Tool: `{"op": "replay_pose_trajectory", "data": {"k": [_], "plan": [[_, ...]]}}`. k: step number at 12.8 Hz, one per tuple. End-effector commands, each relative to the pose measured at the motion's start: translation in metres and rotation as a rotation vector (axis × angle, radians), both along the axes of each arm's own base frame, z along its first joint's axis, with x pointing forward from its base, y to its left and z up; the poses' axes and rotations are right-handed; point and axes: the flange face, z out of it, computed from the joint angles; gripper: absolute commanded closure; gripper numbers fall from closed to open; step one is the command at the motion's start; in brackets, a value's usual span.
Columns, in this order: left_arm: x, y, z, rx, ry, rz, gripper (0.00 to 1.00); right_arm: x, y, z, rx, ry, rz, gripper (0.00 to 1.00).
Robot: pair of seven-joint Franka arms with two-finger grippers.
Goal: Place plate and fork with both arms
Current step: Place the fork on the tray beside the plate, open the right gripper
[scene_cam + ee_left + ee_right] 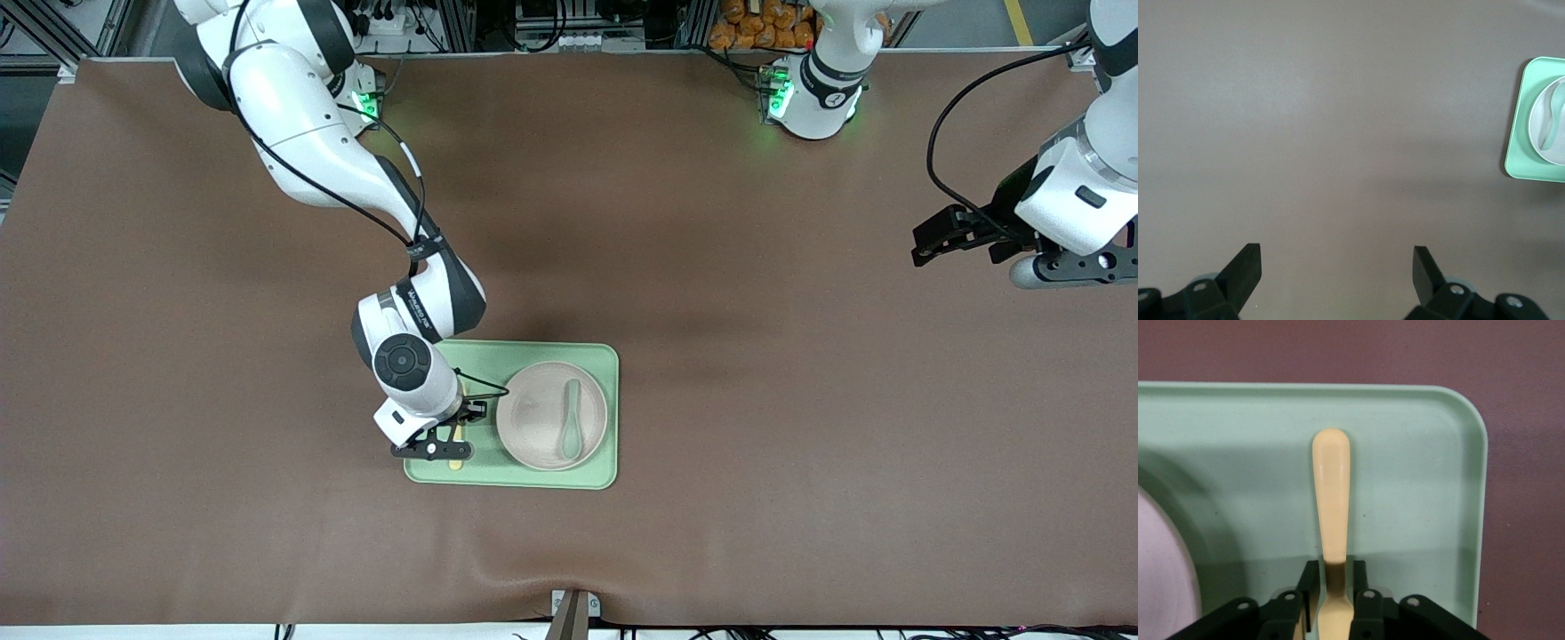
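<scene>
The fork (1331, 493) lies flat on the green tray (533, 356), beside the plate (538, 413), at the tray's edge toward the right arm's end of the table. The plate rests on the same tray, with a teal spoon (570, 422) lying in it. Note the right gripper (1333, 597): its jaws straddle the fork's neck closely on both sides, slightly open around it, but you cannot tell whether they are just letting go. The left gripper (1337, 263) hangs over bare table (800, 400) toward the left arm's end, well apart from the tray, jaws spread wide and empty; this arm waits. Judge the task nearly complete: plate and fork both sit on the tray, and only freeing and clearing the right gripper appears to remain.
</scene>
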Motion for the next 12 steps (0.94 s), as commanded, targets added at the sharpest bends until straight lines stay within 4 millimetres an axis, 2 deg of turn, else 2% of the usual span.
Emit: {"op": "replay_pose_trajectory", "data": {"k": [1,3,5,7,9,12], "plan": [[-0.006,0.002,0.004,-0.016,-0.011,-0.007,0.00,-0.003,-0.004,0.016,0.005,-0.001,-0.008,0.02],[-0.005,0.002,0.004,-0.016,-0.011,-0.005,0.00,0.003,-0.008,0.040,0.003,0.014,-0.015,0.00],[-0.005,0.002,0.004,-0.016,-0.011,-0.005,0.00,0.028,-0.045,0.086,0.019,0.043,-0.080,0.00],[-0.006,0.002,0.004,-0.016,-0.010,-0.007,0.00,0.035,-0.075,0.144,0.040,0.041,-0.119,0.00],[-0.006,0.002,0.004,-0.016,-0.010,-0.007,0.00,0.032,-0.099,0.202,0.058,0.027,-0.151,0.00],[-0.005,0.003,0.004,-0.014,-0.011,-0.005,0.00,0.022,-0.157,0.275,0.056,0.024,-0.218,0.00]]}}
